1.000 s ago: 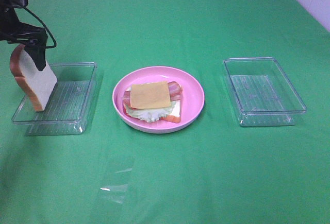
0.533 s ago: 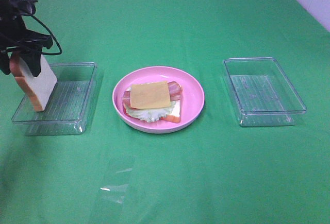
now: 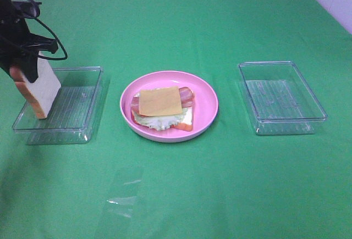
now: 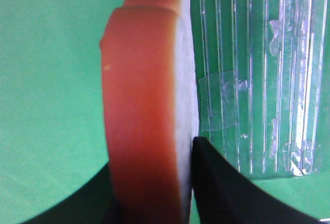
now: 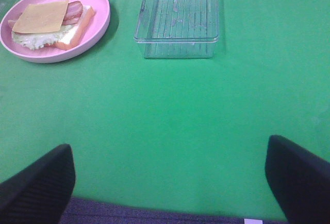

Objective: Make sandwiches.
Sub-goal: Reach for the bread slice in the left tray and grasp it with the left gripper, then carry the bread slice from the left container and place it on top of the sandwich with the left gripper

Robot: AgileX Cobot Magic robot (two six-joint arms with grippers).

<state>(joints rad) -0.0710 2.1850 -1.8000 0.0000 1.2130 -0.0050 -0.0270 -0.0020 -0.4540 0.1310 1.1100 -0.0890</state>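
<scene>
An open sandwich (image 3: 160, 107) lies on the round pink plate (image 3: 206, 93): a bread slice, lettuce, bacon, and a square cheese slice (image 3: 159, 100) on top. My left gripper (image 3: 25, 66) is shut on another bread slice (image 3: 43, 92), held upright over the left end of the left clear tray (image 3: 71, 107). In the left wrist view the slice's crust (image 4: 139, 105) sits between the black fingers (image 4: 227, 188). My right gripper (image 5: 167, 152) is open and empty, well above the cloth, away from the plate (image 5: 100, 20) and the sandwich (image 5: 46, 18). It is outside the high view.
A second clear tray (image 3: 281, 97) stands right of the plate, also in the right wrist view (image 5: 178, 20). A clear scrap of film (image 3: 124, 195) lies on the green cloth in front. The left tray's ribbed floor (image 4: 258, 80) shows beside the held slice.
My left gripper has moved down a little and closed on the bread slice, which stays almost in place over the left tray. Nothing else has moved.
</scene>
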